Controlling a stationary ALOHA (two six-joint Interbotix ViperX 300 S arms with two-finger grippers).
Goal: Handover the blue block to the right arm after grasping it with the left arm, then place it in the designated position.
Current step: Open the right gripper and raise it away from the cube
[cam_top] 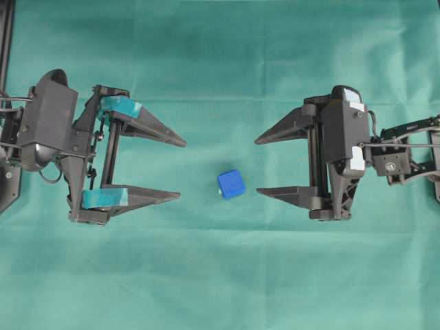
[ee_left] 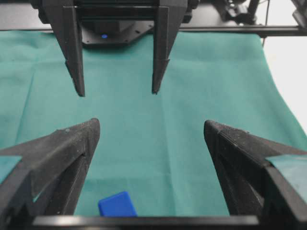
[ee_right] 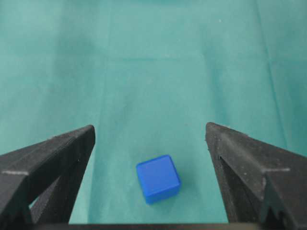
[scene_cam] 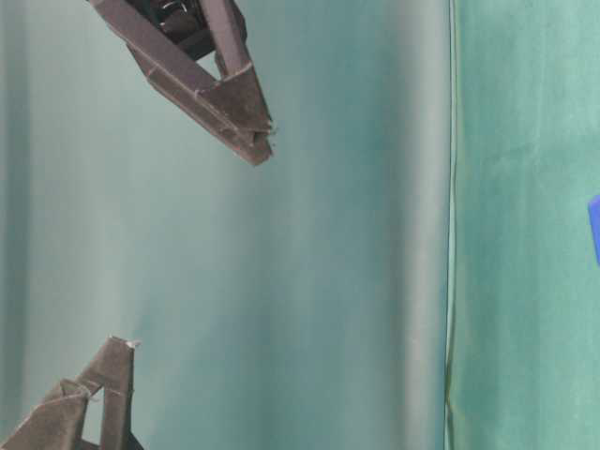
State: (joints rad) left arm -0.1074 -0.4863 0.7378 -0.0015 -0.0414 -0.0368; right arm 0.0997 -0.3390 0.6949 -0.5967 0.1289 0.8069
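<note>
Item: blue block [cam_top: 231,183], resting free on green cloth [cam_top: 220,289].
Judged light, rigid, smooth; best pinched across opposite flat faces. Left claw [cam_top: 182,169] at 9 o'clock and right claw [cam_top: 258,166] at 3 o'clock are both spread, empty.

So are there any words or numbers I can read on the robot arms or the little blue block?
None can be read.
White stickers on the right arm: too small and blurred to tell if anything is printed.
Blue block: no letters or numbers show.
Left arm: no labels in view.

Wrinkled green cloth [cam_top: 227,275] covering the table, black frame rail [ee_left: 240,29] behind
</note>
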